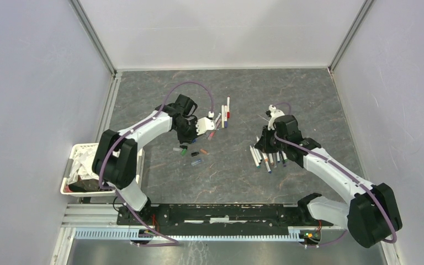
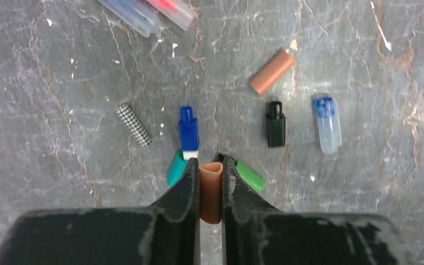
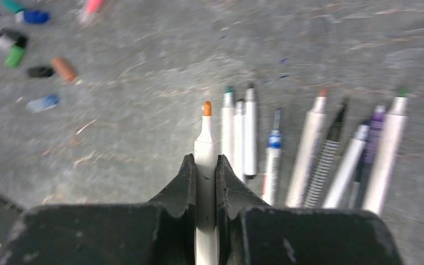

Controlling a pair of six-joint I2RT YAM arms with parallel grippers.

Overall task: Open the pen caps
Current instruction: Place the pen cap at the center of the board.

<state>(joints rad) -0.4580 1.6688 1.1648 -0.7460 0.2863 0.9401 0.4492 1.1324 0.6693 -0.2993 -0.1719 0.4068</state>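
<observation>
Left gripper (image 2: 211, 164) pinched on an orange cap (image 2: 211, 193), loose caps (image 2: 275, 124) on desk (image 2: 61, 66) just ahead. Right gripper (image 3: 204, 161) clamped on orange-tipped pen (image 3: 206, 135), uncapped pens (image 3: 309, 149) alongside.

We see an orange cap (image 2: 211, 190), a blue cap (image 2: 188, 130), a black cap (image 2: 275, 124), a brownish-orange cap (image 2: 273, 72), a clear cap (image 2: 327, 122) tinted blue, a teal cap (image 2: 175, 168), a green cap (image 2: 250, 176) and a black-and-white checkered cap (image 2: 133, 125). The table (image 2: 61, 66) is mottled grey with pale veins. The white pen (image 3: 205, 149) has an orange tip.
</observation>
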